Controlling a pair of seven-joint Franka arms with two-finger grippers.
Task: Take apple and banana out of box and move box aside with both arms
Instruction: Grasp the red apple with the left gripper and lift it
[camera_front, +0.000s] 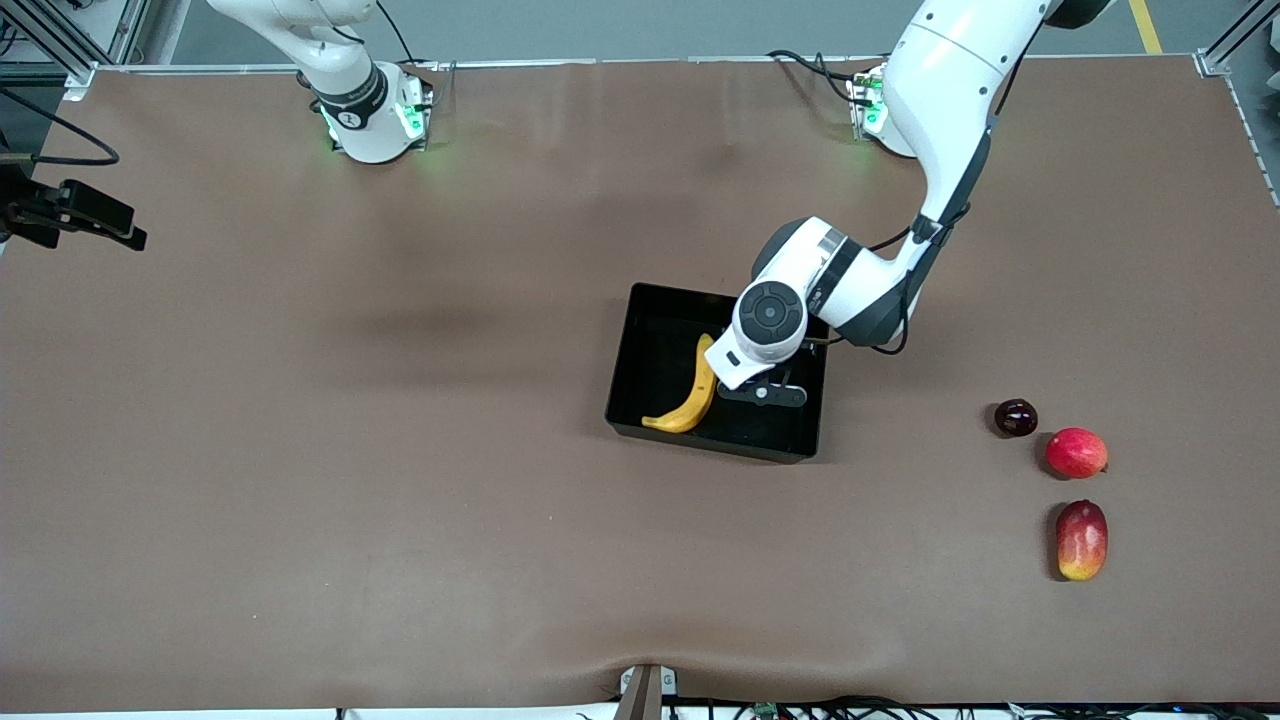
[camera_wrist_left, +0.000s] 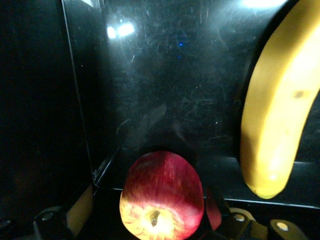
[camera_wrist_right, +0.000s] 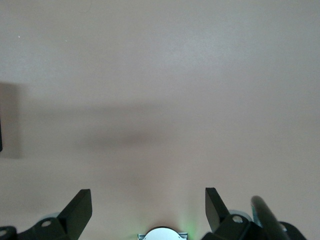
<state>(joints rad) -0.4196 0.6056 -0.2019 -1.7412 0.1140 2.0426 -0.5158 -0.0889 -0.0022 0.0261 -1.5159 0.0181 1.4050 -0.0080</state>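
The black tray (camera_front: 655, 350) lies mid-table. The yellow banana (camera_front: 695, 395) lies in it, toward the right arm's end. My left gripper (camera_front: 765, 393) is down inside the tray beside the banana. In the left wrist view the red apple (camera_wrist_left: 161, 197) with a yellowish patch sits between the spread fingers of my left gripper (camera_wrist_left: 148, 206); one finger (camera_wrist_left: 80, 212) stands clear of it. The tray floor (camera_wrist_left: 165, 90) and banana (camera_wrist_left: 280, 110) show there too. The arm hides the apple in the front view. My right gripper (camera_wrist_right: 148, 200) is open and empty over bare table near its base.
Three more fruits lie toward the left arm's end of the table: a small dark round fruit (camera_front: 1015, 417), a larger red round fruit (camera_front: 1076, 452), and an oval red-yellow mango (camera_front: 1082, 540) nearest the front camera. A black device (camera_front: 90, 212) juts in at the right arm's end.
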